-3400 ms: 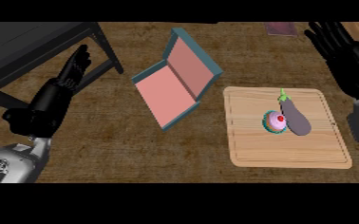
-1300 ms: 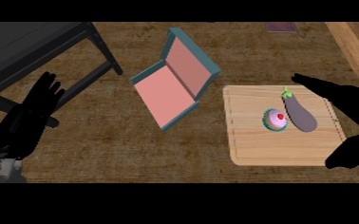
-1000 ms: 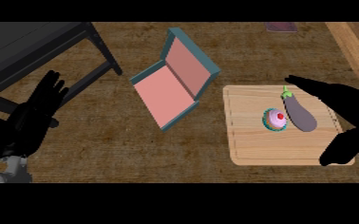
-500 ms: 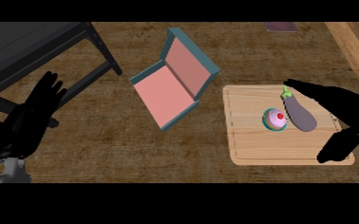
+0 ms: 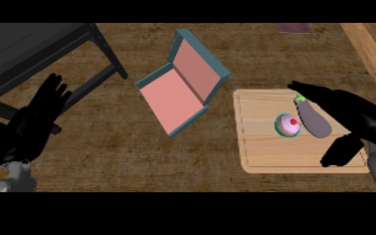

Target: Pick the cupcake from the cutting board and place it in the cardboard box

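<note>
Near the counter's right edge, the cutting board (image 5: 301,157) carries the cupcake (image 5: 289,124) beside an eggplant (image 5: 316,120); the right hand (image 5: 349,117) arches over them, fingers spread, grasping nothing. Left hand (image 5: 33,124) rests open. Farther back, the cardboard box (image 5: 175,97) lies open, nothing inside.

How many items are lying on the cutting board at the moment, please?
2: the cupcake near the middle of the cutting board, and an eggplant just to its right, beneath the right robot hand.
</note>
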